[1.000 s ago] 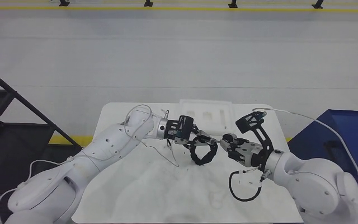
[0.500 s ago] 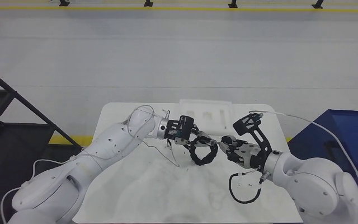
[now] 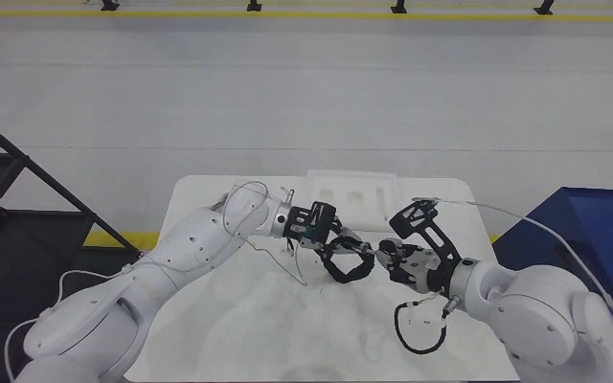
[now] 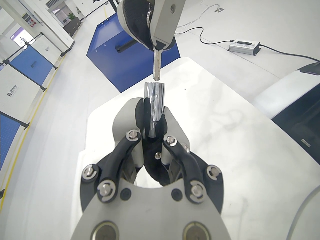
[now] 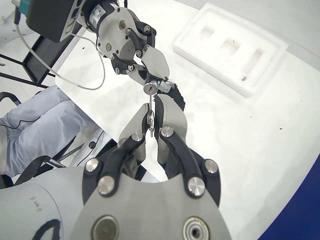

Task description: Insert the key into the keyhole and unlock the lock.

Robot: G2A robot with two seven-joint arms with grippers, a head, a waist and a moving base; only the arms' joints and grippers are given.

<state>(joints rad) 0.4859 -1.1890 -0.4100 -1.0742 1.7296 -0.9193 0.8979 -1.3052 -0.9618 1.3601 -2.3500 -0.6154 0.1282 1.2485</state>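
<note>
While key (image 4: 156, 63) tip hangs just short of keyhole (image 5: 150, 89), over table (image 3: 287, 326) centre: right gripper (image 5: 153, 106) pinches key bow from 3 o'clock; left gripper (image 4: 152, 112) clamps lock (image 4: 154, 101) barrel from 9 o'clock. Key likely light, stiff, slick; hold bow flats. Barrel smooth, may roll. Since second ago: right gripper edged nearer lock.

bright, even light, faint shadows on the table (image 3: 287, 326), glare on the lock (image 4: 153, 101).
</note>
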